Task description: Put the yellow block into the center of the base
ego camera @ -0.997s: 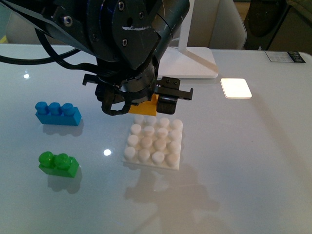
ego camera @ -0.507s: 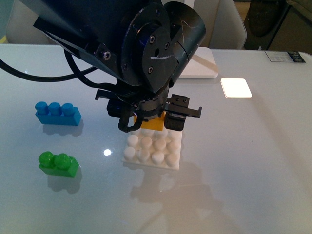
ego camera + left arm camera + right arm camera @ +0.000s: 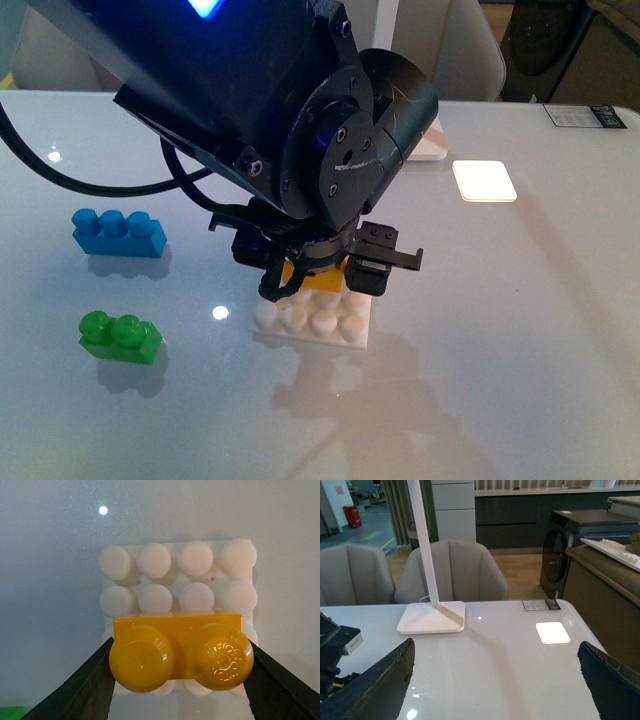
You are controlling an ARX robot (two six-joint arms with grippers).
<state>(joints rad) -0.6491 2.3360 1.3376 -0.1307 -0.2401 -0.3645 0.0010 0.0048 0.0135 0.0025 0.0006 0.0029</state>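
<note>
**Yellow block pinched at its ends, hovering over the base**

I am holding the yellow block (image 3: 177,652) in my left jaws, which are clamping its two short end faces. Both studs are facing my wrist camera. The block is sitting level over the white studded base (image 3: 155,560), with two rows of studs showing clear beyond it. I cannot tell whether its underside is touching the studs yet.

I am judging the block to be light, rigid and glossy, so it is likely slippery under the pads. The flat ends look like the right place to hold it, since the rounded studs offer no purchase. It probably needs a straight, square push to seat. The base also looks light and may skate on the shiny counter (image 3: 500,350).

My right jaws are spread wide with nothing between them, well away and looking toward the lamp foot (image 3: 432,617). The blue three-stud brick (image 3: 118,232) and green two-stud brick (image 3: 122,336) are lying well apart from the base.
</note>
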